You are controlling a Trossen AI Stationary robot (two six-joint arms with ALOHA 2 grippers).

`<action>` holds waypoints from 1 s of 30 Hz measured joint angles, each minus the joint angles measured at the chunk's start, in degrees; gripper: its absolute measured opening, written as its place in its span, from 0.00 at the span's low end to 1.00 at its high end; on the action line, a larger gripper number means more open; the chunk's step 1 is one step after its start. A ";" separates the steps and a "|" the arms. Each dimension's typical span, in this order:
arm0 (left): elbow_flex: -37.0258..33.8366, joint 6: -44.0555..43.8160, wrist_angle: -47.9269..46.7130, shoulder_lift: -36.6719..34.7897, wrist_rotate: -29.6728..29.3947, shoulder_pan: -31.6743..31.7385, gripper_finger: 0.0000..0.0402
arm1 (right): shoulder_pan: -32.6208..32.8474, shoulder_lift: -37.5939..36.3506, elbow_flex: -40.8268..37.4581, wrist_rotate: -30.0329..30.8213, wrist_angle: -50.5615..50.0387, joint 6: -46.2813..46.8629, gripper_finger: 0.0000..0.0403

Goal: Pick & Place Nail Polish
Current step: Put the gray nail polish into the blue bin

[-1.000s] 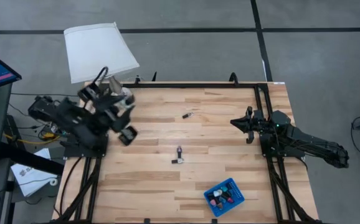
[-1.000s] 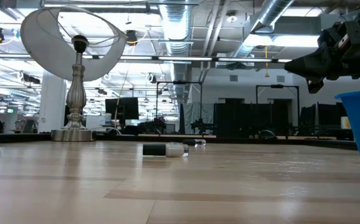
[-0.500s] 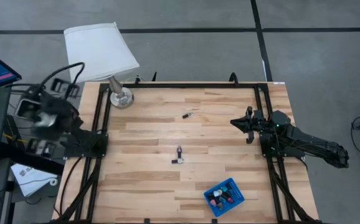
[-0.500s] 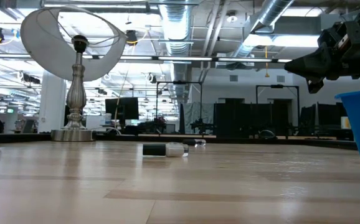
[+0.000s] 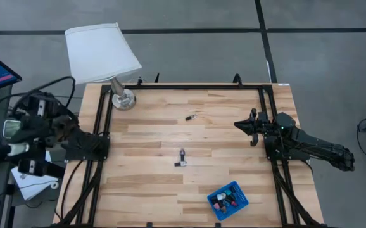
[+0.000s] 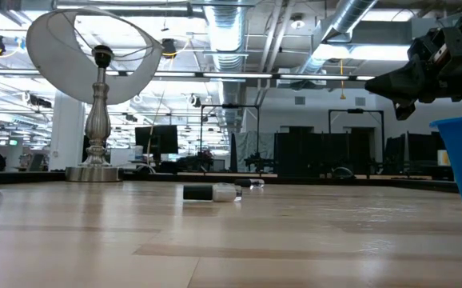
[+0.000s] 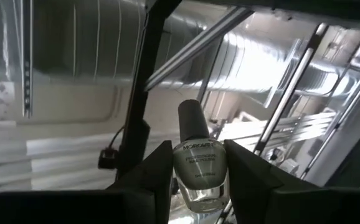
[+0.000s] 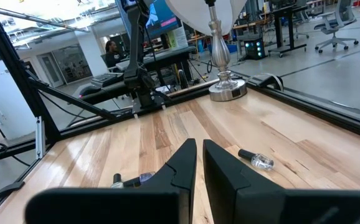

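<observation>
Silvery-capped pale nail polish bottle clamped in left gripper, cap pointing to ceiling, seen in left wrist and high views | high view: left arm swung off table's left edge | right gripper closed, empty | dark-capped bottle lying mid-table; another farther.

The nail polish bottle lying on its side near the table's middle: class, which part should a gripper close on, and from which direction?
The bottle lies flat with its dark cap toward the lamp. Probably best: come straight down and pinch across the body, fingers either side of its long axis, though another bottle lies right against it.
</observation>
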 joint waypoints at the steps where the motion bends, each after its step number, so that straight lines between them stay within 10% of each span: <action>1: 0.00 -0.25 -0.87 -0.06 -1.23 0.00 0.27 | 0.00 -0.01 0.02 0.00 0.01 0.01 0.05; 14: -0.02 -2.69 -27.69 -0.91 -29.42 0.04 0.27 | 0.01 0.00 0.00 0.00 0.01 0.00 0.05; 30: 0.00 9.09 -44.43 2.97 -79.37 0.17 0.27 | 0.00 -0.02 0.02 0.00 0.00 0.00 0.05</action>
